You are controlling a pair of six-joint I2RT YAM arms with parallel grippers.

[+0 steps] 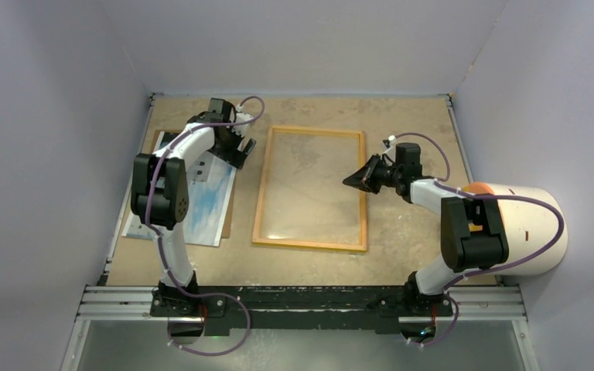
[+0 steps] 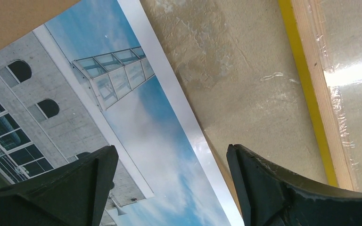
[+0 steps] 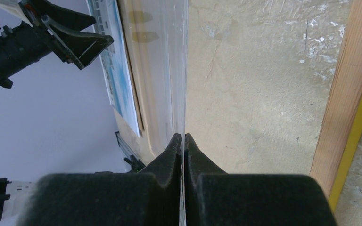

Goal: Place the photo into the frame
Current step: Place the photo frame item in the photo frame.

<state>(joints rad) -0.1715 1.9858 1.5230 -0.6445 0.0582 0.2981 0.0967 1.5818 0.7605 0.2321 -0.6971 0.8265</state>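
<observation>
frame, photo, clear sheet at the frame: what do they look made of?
The frame looks like wood: bare grain, with a yellow-painted face. The photo looks like glossy printed paper or thin card, with a white border. The clear sheet is probably thin plastic film rather than glass: strong glare, wrinkles along the frame. The right gripper pinches it.

Top external: fixed, high, behind arm bases at 6 o'clock. Looks down on whole table (image 1: 402, 232), far.
Left wrist: close above photo (image 2: 136, 122), left gripper (image 2: 172, 148) at 6 o'clock, frame (image 2: 318, 94) rail at 3.
Right wrist: close, past right gripper (image 3: 184, 136), edge-on along clear sheet (image 3: 176, 70). Frame rail at 3, photo at 11.
Shared by all views: photo, frame rail.
</observation>
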